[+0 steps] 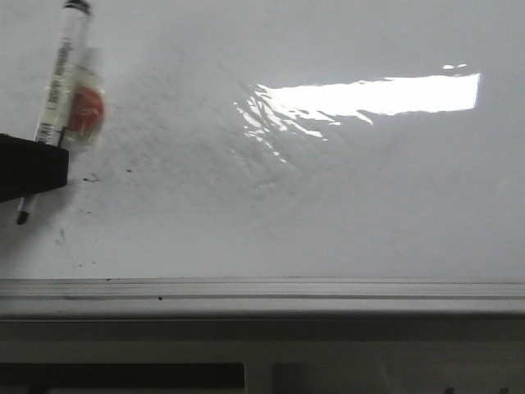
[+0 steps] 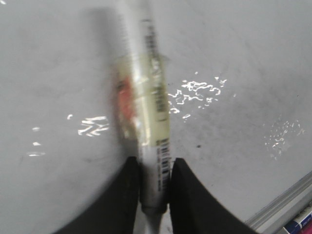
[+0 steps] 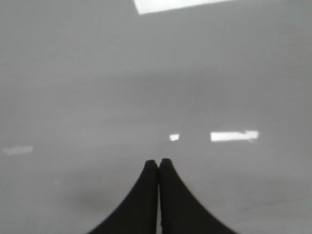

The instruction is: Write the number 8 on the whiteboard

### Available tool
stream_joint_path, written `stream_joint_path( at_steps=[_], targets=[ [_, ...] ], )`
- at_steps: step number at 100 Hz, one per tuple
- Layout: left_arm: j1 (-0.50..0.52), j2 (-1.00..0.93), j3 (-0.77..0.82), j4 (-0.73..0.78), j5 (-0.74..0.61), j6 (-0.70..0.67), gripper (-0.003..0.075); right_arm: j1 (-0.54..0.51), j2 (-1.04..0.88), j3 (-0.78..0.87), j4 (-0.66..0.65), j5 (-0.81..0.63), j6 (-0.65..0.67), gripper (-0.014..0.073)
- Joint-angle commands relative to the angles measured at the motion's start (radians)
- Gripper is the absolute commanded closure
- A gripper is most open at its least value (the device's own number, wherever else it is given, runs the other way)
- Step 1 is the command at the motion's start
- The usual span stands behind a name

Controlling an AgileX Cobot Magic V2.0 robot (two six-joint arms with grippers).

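Slim white barrel marker [image 1: 59, 78] is clamped in left end effector [image 1: 33, 168] at glossy whiteboard's [image 1: 328, 205] left edge, long axis near upright, tip down. No 8 is drawn yet. Right end effector [image 3: 159, 163] is closed empty.

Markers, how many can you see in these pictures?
1. The marker is clamped between the left gripper's fingers at the left side of the whiteboard, tip pointing down. A labelled object at the left wrist view's corner is too cropped to identify.
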Motion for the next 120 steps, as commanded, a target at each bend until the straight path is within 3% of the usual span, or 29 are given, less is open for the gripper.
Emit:
stream_joint_path(
  at_steps=[1,16,29,46,53,78,99,120],
  targets=[
    [-0.005,0.001,-0.030,-0.015,-0.062,-0.011,0.0743,0.067,0.052,-0.056,0.004,-0.042,-0.002,0.0664],
    [-0.005,0.001,-0.030,0.011,-0.066,-0.011,0.0741,0.194,0.120,-0.108,0.004,-0.010,-0.048,0.0664],
    [-0.005,0.001,-0.030,0.186,-0.073,-0.011,0.0741,0.330,0.177,-0.169,0.004,-0.003,-0.152,0.0631],
    [-0.005,0.001,-0.030,0.403,-0.136,-0.011,0.0741,0.510,0.271,-0.246,0.004,-0.033,-0.194,0.0372],
    [-0.005,0.001,-0.030,0.482,-0.172,-0.011,0.0741,0.591,0.321,-0.277,0.004,-0.033,-0.225,0.0309],
    [-0.005,0.001,-0.030,0.788,-0.228,-0.011,0.0741,0.878,0.540,-0.389,0.004,-0.132,-0.277,0.0301],
    [-0.005,0.001,-0.030,0.788,-0.235,-0.011,0.0741,0.923,0.725,-0.485,0.006,-0.162,-0.275,0.0301],
    [-0.005,0.001,-0.030,0.788,-0.235,-0.004,0.0741,0.923,0.811,-0.572,0.100,-0.127,-0.275,0.0302]
  ],
)
